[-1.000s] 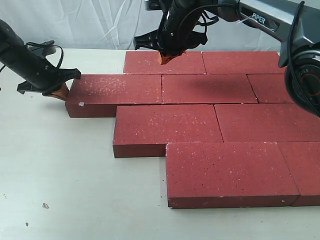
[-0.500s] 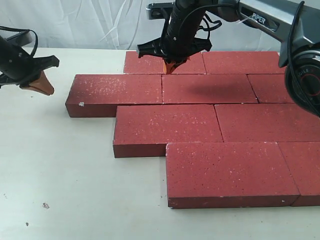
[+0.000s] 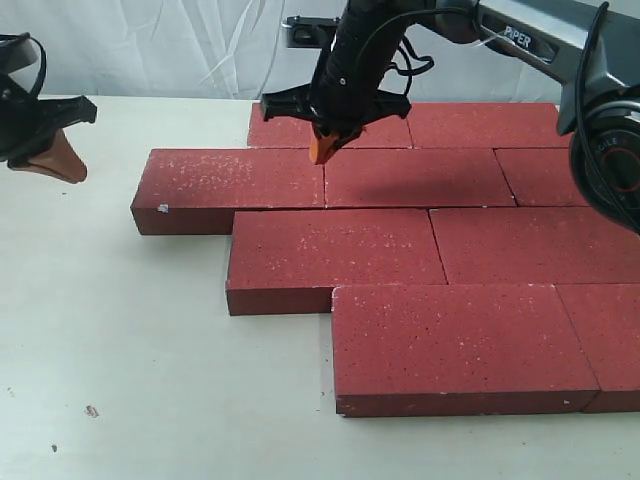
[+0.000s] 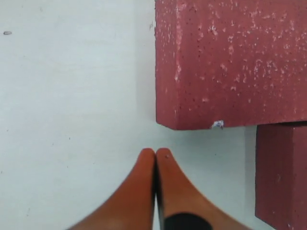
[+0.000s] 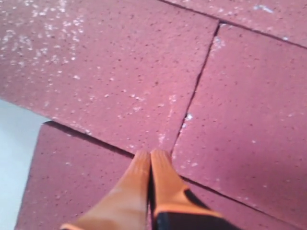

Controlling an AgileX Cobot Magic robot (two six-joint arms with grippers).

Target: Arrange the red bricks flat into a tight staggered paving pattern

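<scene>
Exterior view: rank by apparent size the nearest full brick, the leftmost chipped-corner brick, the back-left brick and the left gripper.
1. nearest full brick, likely enlarged by closeness
2. leftmost chipped-corner brick
3. back-left brick, partly hidden by the right gripper
4. left gripper, cropped by frame

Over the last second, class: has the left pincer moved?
Yes. The left pincer has drawn back from the left end of the leftmost red brick, toward the exterior view's left edge.

Soft, bright light is falling from overhead; the right arm [image 3: 520, 35] is casting a diffuse shadow across the red bricks [image 3: 420, 178]. In its wrist view, the right gripper [image 5: 150, 154] is blurring near the lens.
</scene>
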